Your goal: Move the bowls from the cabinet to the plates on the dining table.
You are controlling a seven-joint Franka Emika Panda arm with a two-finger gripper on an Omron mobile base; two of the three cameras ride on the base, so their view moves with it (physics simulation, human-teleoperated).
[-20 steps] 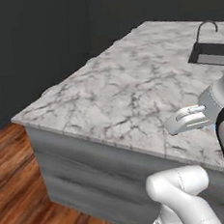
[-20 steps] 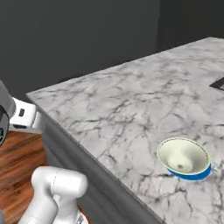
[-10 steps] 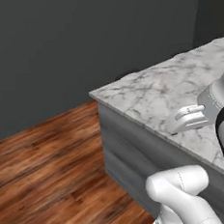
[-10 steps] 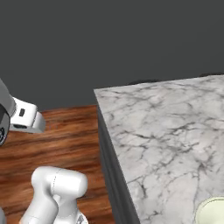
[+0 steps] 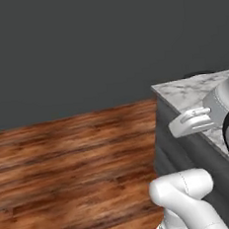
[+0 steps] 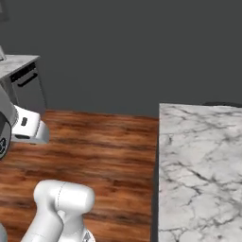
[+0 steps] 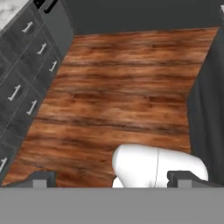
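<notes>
Currently, a wide wooden floor (image 5: 76,155) is seen ahead of the base, backed by a dark wall (image 6: 118,52). Only a corner of the marble dining table (image 6: 198,165) is seen, at the right of the right base view and at the right edge of the left base view, and neither plate nor bowl can be made out on the part that shows. The bowls and the wall cabinet cannot be located from these views. A bank of grey drawers (image 7: 24,83) with small handles is seen along the left of the hand view, under a strip of pale counter.

The end effector (image 7: 111,177) is held released and empty, its tips wide apart at the bottom of the hand view, pointed down at the floor.

The main risk is judged to be a clipped table corner, since the arm (image 5: 206,117) is carried just beside that edge while the base is out on open floor. The drawers could be mistaken for the cabinet if handles alone are relied on. With nothing gripped, no drop is possible yet.
</notes>
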